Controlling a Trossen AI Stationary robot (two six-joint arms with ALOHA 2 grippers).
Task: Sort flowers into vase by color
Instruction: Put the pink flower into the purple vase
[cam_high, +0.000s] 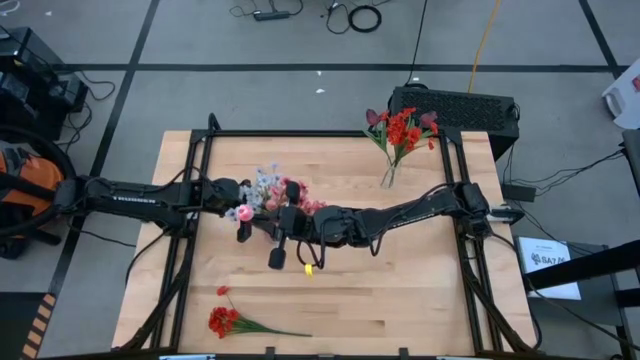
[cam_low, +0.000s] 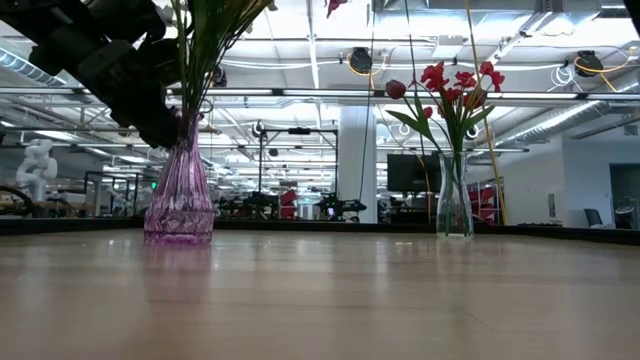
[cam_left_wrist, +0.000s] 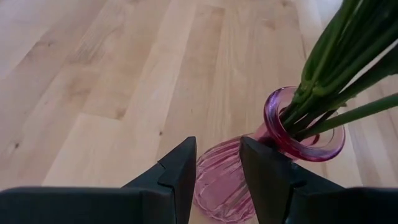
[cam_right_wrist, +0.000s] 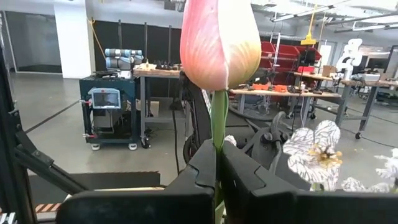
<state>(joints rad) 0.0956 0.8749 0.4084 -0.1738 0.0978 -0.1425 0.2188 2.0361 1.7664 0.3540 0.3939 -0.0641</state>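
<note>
Left wrist view, ribbed (pink) glass vase — flared rim.

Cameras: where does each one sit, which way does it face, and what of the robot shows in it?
High: overhead, facing straight down; both arms meet over the pink vase's bouquet.
Low: table height, facing the room; pink vase, clear vase, dark arm upper left.
Left wrist: left gripper open beside the pink vase.
Right wrist: right gripper shut on a pink tulip, facing the room.
Shared: the pink vase appears in low and left wrist.
</note>
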